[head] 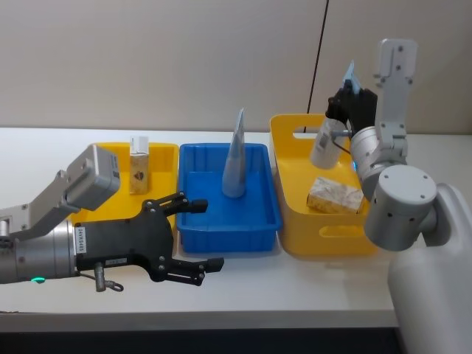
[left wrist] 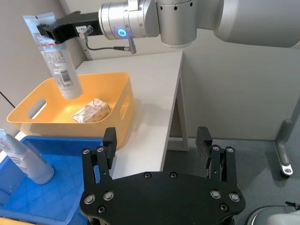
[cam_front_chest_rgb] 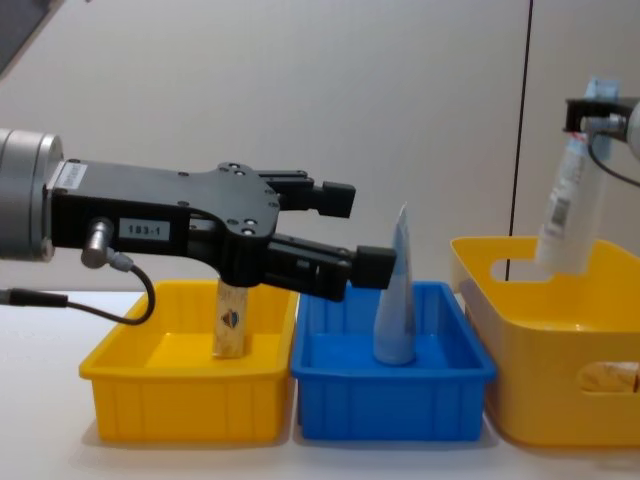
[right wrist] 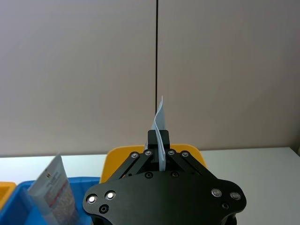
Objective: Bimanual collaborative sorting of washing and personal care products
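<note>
My right gripper [head: 345, 97] is shut on the crimped top of a white labelled tube [head: 324, 144], which hangs over the large yellow basket [head: 295, 133]. The same tube [left wrist: 57, 58] hangs above a white-grey marbled pack [left wrist: 91, 111] lying in that basket. A tall white and light-blue tube [head: 234, 158] stands upright in the blue tray [head: 251, 221]. In the yellow tray [head: 166, 151] a slim beige carton [head: 139, 164] stands. My left gripper [head: 198, 237] hovers open and holds nothing, at the blue tray's front left corner.
The trays and basket stand side by side on a white table [head: 310, 287]. The table's right edge drops off well past the basket [left wrist: 126, 101]. A plain wall stands behind.
</note>
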Controlling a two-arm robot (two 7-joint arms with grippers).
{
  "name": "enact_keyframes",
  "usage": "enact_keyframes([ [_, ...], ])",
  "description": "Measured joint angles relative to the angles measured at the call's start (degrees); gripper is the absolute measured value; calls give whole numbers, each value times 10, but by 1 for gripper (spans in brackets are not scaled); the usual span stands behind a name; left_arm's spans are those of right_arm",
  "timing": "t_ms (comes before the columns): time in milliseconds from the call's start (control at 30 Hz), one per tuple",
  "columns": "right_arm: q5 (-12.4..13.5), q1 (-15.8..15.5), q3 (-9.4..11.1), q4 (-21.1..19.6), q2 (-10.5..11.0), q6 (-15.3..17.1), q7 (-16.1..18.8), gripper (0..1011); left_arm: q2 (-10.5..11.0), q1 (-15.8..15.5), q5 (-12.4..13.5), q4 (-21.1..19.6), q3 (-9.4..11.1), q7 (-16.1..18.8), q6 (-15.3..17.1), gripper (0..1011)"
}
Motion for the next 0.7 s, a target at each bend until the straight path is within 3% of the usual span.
enact_keyframes([
  [700,-21,-1,0,58,-3,4,3,4,0,0,0,0,0,0,0,1001],
])
